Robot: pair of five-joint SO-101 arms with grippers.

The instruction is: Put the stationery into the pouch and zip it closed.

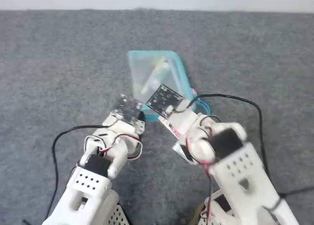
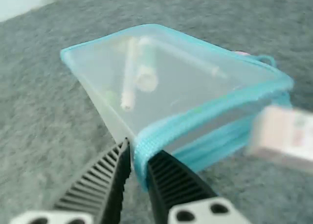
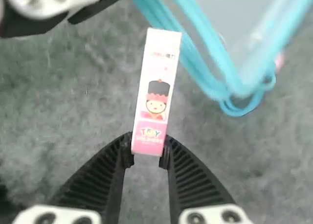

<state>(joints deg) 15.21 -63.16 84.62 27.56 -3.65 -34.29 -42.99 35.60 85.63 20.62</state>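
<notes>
While the pouch lies on the grey felt table, the high view shows both arms meeting at its near edge, the left gripper at one corner and the right gripper beside it, carrying a slim pink-and-white box. Left wrist view: left gripper clamped on the corner of the pouch at its blue zip edge; pens already lie inside the clear wall; the box hangs just beside the zip edge. Right wrist view: right gripper pinching the lower end of the box, upper end near the zip edge of the pouch; zip pull loop beside it. Step judged: loading the box, zipping not yet begun. Next move calls for aligning the box's free end with the mouth, whose gape cannot be told. Markings: cartoon figure and short lettering on the box label; print not transcribed.
</notes>
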